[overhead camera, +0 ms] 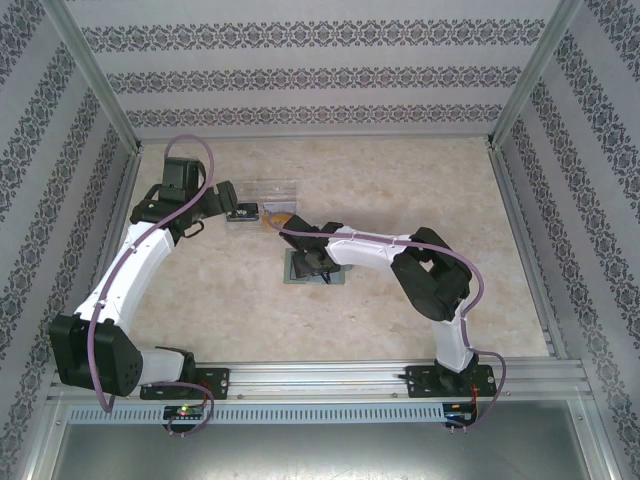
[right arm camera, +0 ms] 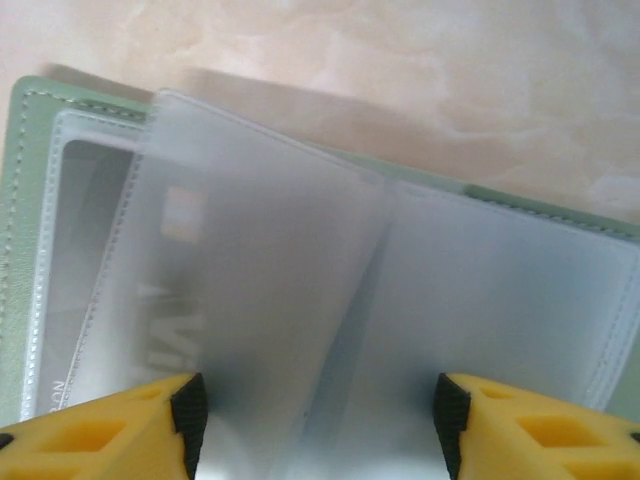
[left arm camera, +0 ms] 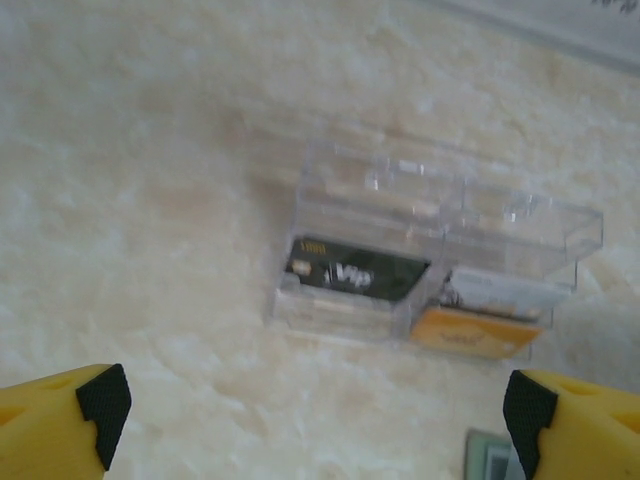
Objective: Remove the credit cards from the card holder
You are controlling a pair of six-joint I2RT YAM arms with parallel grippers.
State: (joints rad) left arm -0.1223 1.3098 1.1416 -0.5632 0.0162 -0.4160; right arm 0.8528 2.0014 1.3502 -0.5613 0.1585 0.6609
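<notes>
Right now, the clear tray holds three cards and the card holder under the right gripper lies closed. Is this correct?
Not fully. The card holder lies open, not closed: the right wrist view shows its clear sleeves fanned out below the right gripper. The clear tray does hold three cards.

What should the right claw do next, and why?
Probably lower the open right gripper onto the holder and pinch the card showing through its clear pocket. Three cards already lie in the tray, so this one seems to be left.
</notes>
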